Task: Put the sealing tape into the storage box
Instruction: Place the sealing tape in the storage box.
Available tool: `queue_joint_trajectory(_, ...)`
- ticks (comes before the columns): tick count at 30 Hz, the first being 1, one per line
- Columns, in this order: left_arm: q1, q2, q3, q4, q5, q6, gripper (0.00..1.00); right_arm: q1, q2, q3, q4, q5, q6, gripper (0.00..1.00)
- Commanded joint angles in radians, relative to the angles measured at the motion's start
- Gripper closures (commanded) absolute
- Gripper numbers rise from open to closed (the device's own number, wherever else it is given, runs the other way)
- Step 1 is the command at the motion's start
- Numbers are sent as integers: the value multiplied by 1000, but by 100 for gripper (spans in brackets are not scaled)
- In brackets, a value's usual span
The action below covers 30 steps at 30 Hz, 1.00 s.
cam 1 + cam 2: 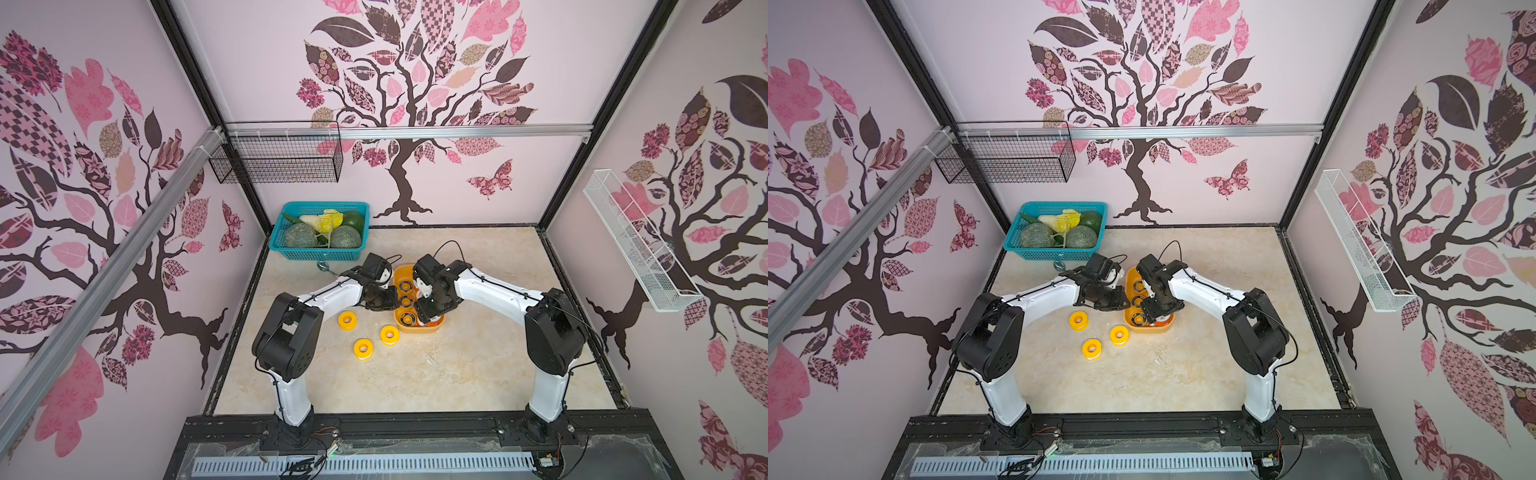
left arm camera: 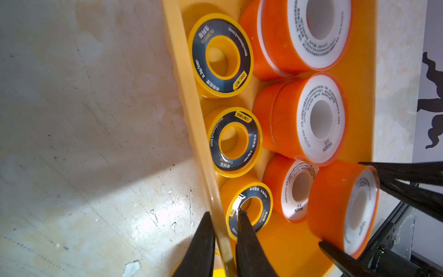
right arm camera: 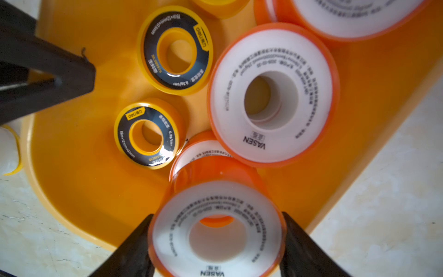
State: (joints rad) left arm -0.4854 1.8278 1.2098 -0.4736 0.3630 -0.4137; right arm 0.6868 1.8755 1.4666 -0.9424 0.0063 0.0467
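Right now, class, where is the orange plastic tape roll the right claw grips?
In the right wrist view, the orange plastic tape roll hangs in the right claw over the near end of the shallow orange-yellow plastic storage box.

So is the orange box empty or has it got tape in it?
Not empty: the left wrist view shows three yellow sealing tape rolls and several orange sealing tape rolls inside the storage box.

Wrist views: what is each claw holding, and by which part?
Right claw grips an orange tape roll by its outer rim, over the storage box. Left claw pinches that box's side wall.
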Motion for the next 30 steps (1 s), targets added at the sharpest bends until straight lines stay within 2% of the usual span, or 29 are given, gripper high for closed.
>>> queue_joint_trajectory(1, -7, 3, 28, -1, 7, 20, 80, 8, 21, 43, -16, 27, -1, 25)
queue_joint_trajectory(30, -7, 9, 27, -6, 8, 23, 80, 16, 57, 61, -33, 94, 8, 18)
